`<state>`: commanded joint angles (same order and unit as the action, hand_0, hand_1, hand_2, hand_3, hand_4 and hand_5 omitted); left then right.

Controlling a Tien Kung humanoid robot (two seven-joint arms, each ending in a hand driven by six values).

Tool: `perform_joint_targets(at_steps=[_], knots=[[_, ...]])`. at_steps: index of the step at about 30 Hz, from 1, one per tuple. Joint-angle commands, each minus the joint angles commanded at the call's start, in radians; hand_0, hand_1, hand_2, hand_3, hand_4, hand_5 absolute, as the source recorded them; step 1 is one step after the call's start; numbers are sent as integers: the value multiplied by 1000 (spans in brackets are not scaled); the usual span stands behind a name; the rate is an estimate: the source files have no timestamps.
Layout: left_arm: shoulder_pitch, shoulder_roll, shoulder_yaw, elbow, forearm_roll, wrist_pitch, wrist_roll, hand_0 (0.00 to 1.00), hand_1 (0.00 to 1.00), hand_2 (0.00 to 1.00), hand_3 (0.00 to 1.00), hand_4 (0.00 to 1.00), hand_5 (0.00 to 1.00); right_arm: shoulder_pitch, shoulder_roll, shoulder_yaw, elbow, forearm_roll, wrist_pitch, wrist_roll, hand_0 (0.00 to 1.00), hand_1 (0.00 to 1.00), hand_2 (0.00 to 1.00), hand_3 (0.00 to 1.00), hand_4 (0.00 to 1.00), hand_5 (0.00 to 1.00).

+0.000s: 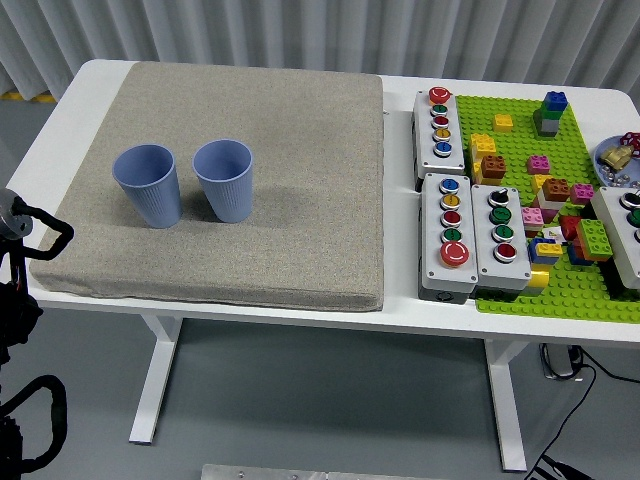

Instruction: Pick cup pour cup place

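Two light blue ribbed cups stand upright side by side on the grey mat (250, 180), left of its middle. The left cup (148, 185) and the right cup (223, 179) are nearly touching, and I cannot see anything inside either. My left arm (22, 250) rests at the picture's left edge, beside and below the table's near left corner, well apart from the cups. Only black links and a grey joint of it show. The right arm is out of view.
Right of the mat lie four grey button boxes (458, 235) with coloured buttons. Among them is a green baseplate (560, 290) carrying several loose bricks. A small dish (615, 160) sits at the far right edge.
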<state>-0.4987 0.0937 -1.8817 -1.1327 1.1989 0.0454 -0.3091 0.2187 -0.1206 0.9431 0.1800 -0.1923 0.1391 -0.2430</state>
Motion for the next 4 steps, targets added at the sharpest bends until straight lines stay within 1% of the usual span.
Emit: perform_joint_targets(at_steps=[4], knots=[[3, -3, 0, -1, 2, -1, 1, 736, 736, 846, 850, 766, 998, 2, 1, -3, 0, 1, -1, 1, 763, 691, 708, 607, 186, 288]])
